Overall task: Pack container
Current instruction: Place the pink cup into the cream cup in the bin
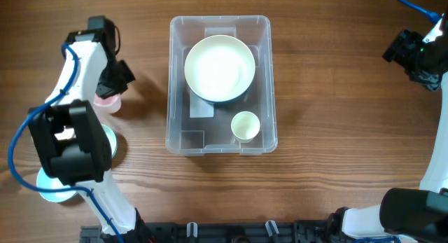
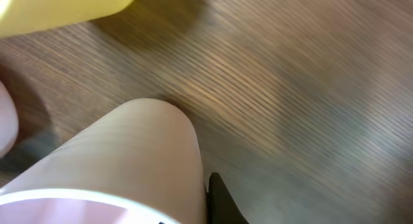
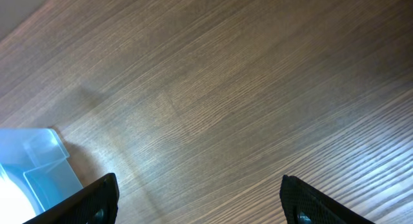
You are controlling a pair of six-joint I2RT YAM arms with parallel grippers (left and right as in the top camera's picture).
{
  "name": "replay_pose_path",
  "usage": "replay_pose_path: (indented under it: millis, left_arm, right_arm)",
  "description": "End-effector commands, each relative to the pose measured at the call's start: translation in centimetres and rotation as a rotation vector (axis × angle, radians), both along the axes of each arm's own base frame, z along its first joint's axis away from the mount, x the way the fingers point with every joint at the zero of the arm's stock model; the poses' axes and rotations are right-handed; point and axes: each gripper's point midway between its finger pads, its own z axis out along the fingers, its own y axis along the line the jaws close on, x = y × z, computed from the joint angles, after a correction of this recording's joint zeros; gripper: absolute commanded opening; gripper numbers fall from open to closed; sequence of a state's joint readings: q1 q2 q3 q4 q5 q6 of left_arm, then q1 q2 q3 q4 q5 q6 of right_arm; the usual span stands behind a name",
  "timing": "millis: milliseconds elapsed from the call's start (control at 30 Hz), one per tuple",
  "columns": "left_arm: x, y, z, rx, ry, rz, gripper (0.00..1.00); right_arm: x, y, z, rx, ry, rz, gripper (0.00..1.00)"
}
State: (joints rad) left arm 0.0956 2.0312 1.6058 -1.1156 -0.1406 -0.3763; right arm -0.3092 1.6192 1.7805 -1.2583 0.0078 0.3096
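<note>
Worktop [image 1: 336, 82] of warm brown wood, fine straight grain running across every view, bounded along the near edge by a black rail [image 1: 224, 232]. At centre, well apart from both arms, the container [image 1: 264, 33]: clear, rectangular, round-cornered, standing flat, one pale blue corner also showing at the lower left of the right wrist view. Inside, filling the far half, a wide white bowl [image 1: 219, 68], upright; in the near right corner, apart from the bowl, a small cream cup [image 1: 245, 125], mouth up. On the left, partly hidden under the white and black left arm, pale blue dishes [image 1: 110, 141]. Beyond them a pink cup [image 1: 107, 103], upright, directly under the left pincer [image 1: 115, 78] and looming large and blurred in the left wrist view beside one dark finger [image 2: 222, 204]; the pincer is shut. Yellow object [image 2: 58, 8] at the upper left of that view, too blurred to name. Far right, the right pincer [image 3: 200, 201] above bare wood, fingers spread wide, holding nothing.
</note>
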Motion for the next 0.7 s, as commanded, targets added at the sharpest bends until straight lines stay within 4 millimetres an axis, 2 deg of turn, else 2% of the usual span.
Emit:
replay_pose_path:
  millis: [0, 100, 167, 233, 267, 400, 500, 533, 667]
  left_arm:
    - [2.2, -3.5, 10.3, 0.011, -0.232, -0.120, 0.04]
    - [1.3, -8.2, 17.5, 0.000, -0.386, -0.232, 0.04]
    - [-0.2, -11.9, 21.6, -0.041, -0.496, -0.281, 0.04]
    - [-1.7, -15.2, 23.4, -0.082, -0.549, -0.333, 0.04]
    - [-2.9, -18.3, 23.7, -0.136, -0.551, -0.384, 0.04]
    - [-5.9, -27.1, 22.1, -0.260, -0.488, -0.541, 0.04]
    - [-8.4, -32.5, 19.1, -0.331, -0.376, -0.621, 0.04]
    - [-9.2, -33.9, 18.1, -0.354, -0.334, -0.652, 0.04]
    - [-11.4, -37.4, 14.4, -0.392, -0.196, -0.717, 0.04]
  right_arm:
    - [0.2, 0.1, -0.7, 0.001, 0.016, 0.022, 0.82]
    - [0.2, 0.1, -0.7, 0.001, 0.016, 0.022, 0.85]
    - [0.2, 0.1, -0.7, 0.001, 0.016, 0.022, 0.85]
    - [0.2, 0.1, -0.7, 0.001, 0.016, 0.022, 0.85]
    - [0.2, 0.1, -0.7, 0.001, 0.016, 0.022, 0.85]
    - [0.2, 0.2, -0.7, 0.001, 0.017, 0.022, 0.85]
    - [0.1, 0.2, -0.7, 0.002, 0.019, 0.022, 0.85]
    - [0.1, 0.2, -0.7, 0.002, 0.019, 0.022, 0.85]
    - [0.1, 0.2, -0.7, 0.002, 0.019, 0.022, 0.85]
